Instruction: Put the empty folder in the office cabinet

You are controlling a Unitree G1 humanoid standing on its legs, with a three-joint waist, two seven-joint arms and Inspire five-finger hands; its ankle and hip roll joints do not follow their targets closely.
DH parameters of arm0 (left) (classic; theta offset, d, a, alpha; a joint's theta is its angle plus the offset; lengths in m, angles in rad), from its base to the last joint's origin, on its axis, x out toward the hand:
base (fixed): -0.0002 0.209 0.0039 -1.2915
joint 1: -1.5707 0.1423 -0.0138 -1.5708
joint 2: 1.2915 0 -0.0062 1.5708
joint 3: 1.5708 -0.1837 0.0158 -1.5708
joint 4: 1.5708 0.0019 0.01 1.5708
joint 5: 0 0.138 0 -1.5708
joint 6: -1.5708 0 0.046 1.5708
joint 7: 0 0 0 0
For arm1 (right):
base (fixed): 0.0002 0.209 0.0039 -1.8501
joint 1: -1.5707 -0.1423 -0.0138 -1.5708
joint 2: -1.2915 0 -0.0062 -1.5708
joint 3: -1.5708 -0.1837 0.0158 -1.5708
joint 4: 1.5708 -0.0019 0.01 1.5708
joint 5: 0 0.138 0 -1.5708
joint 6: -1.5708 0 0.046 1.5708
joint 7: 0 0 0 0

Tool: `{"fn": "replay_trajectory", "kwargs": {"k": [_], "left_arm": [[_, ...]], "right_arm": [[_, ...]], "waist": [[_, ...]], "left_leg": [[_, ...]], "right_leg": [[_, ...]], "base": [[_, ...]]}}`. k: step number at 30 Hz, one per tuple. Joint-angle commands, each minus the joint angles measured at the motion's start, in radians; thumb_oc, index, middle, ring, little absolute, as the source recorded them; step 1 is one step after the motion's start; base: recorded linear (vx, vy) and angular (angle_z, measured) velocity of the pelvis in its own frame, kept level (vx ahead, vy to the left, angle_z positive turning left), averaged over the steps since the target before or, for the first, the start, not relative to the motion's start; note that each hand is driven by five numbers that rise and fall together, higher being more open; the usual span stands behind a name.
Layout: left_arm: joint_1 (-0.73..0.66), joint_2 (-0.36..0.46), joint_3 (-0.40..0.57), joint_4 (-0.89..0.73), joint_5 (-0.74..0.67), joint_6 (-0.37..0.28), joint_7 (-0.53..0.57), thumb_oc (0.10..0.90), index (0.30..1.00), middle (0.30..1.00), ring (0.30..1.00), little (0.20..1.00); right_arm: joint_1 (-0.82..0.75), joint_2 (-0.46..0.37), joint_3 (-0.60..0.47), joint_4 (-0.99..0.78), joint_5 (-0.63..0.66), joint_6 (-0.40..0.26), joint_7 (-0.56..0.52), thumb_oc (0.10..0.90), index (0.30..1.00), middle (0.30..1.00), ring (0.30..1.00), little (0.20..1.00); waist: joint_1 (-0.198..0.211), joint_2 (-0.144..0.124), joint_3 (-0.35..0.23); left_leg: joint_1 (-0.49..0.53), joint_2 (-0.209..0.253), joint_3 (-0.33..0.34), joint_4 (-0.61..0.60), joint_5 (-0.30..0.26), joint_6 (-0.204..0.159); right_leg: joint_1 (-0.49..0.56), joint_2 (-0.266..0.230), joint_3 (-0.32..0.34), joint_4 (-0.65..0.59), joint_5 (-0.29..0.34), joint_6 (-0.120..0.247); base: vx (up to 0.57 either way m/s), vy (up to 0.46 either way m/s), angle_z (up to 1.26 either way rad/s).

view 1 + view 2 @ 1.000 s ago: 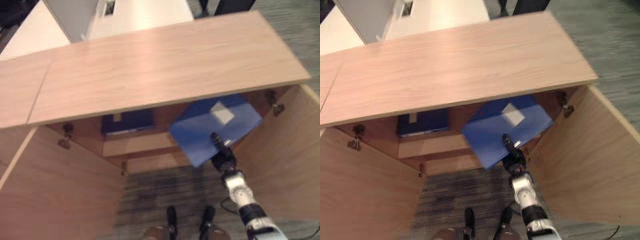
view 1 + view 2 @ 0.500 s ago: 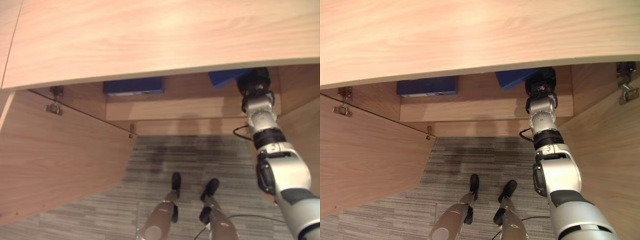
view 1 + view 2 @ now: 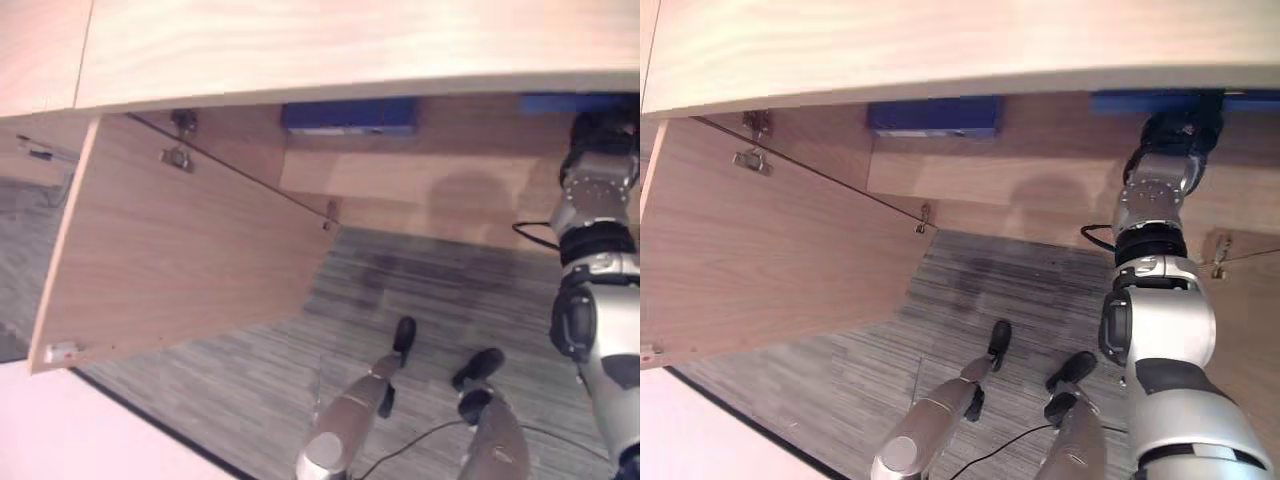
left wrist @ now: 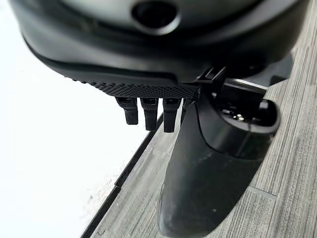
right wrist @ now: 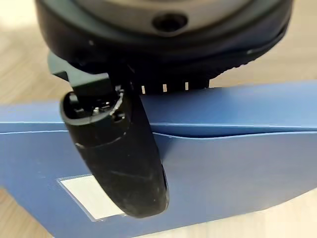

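Two blue folders are being shown inside the office cabinet (image 3: 970, 200), which is being viewed from above with its wooden top edge running across the head views. One, the blue folder (image 5: 237, 163) of the task, is being gripped by the right hand (image 3: 1180, 125), which is being reached in under the cabinet's top at the right end of the opening; in the right wrist view the thumb (image 5: 124, 158) is being pressed flat across the folder's face, just beside a white label (image 5: 91, 198), while the fingers are being hidden behind the folder's upper edge, so the folder is being pinched between thumb and fingers. Its edge is being seen as a blue strip (image 3: 575, 102) right under the cabinet top, above the wrist. A second, darker folder (image 3: 348, 115) is being kept further towards the left end of the same shelf, well apart from the held one. An open cabinet door (image 3: 190, 250) is being swung out on the left side, with hinges near its inner edge. Grey striped carpet (image 3: 1020, 290) is being shown below the opening. In the left wrist view the left hand (image 4: 208, 163) is being hung above the carpet, fingers (image 4: 148, 111) loose and straight, with nothing in it.
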Motion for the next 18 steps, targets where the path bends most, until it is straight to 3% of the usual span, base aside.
{"fn": "replay_trajectory", "kwargs": {"k": [1,8,15,17,18], "left_arm": [[0.011,0.099,-0.062,0.064,0.019,0.010,0.064,0.800,0.900,0.900,0.900,0.900],[-0.030,0.102,-0.069,0.064,0.004,0.017,0.072,0.800,0.900,0.900,0.900,0.900],[-0.060,0.106,-0.056,0.082,-0.006,0.025,0.079,0.800,0.900,0.900,0.900,0.900],[-0.069,0.110,-0.051,0.087,-0.010,0.027,0.080,0.800,0.900,0.900,0.900,0.900],[-0.073,0.110,-0.048,0.089,-0.012,0.027,0.080,0.800,0.900,0.900,0.900,0.900]], "right_arm": [[-0.059,-0.037,0.039,-0.188,-0.030,-0.079,0.046,0.400,0.300,0.300,0.300,0.300],[-0.047,0.000,0.043,-0.245,-0.027,-0.111,0.038,0.400,0.300,0.300,0.300,0.300],[-0.039,0.031,0.063,-0.274,-0.039,-0.111,0.034,0.400,0.300,0.300,0.300,0.300],[-0.037,0.037,0.067,-0.278,-0.040,-0.106,0.038,0.800,0.900,0.900,0.900,0.900],[-0.037,0.039,0.070,-0.279,-0.041,-0.103,0.040,0.800,0.900,0.900,0.900,0.900]], "waist": [[-0.002,-0.003,-0.041],[-0.025,0.014,-0.045],[-0.041,-0.002,-0.047],[-0.048,-0.009,-0.046],[-0.050,-0.012,-0.046]], "left_leg": [[-0.071,-0.012,0.030,0.210,-0.222,-0.010],[-0.199,-0.020,0.062,0.375,-0.288,0.003],[-0.202,-0.017,0.063,0.364,-0.289,0.000],[-0.194,-0.017,0.062,0.355,-0.286,-0.002],[-0.188,-0.017,0.061,0.347,-0.284,-0.003]], "right_leg": [[0.039,0.036,0.091,-0.038,-0.029,0.087],[-0.097,0.004,0.152,0.132,-0.074,0.072],[-0.104,0.010,0.158,0.131,-0.076,0.069],[-0.097,0.012,0.156,0.124,-0.071,0.070],[-0.092,0.014,0.154,0.117,-0.070,0.071]], "base": [[-0.09,0.075,0.21],[-0.04,0.049,0.08],[-0.01,-0.001,-0.03],[0.00,0.000,0.00],[0.00,0.000,0.00]]}}
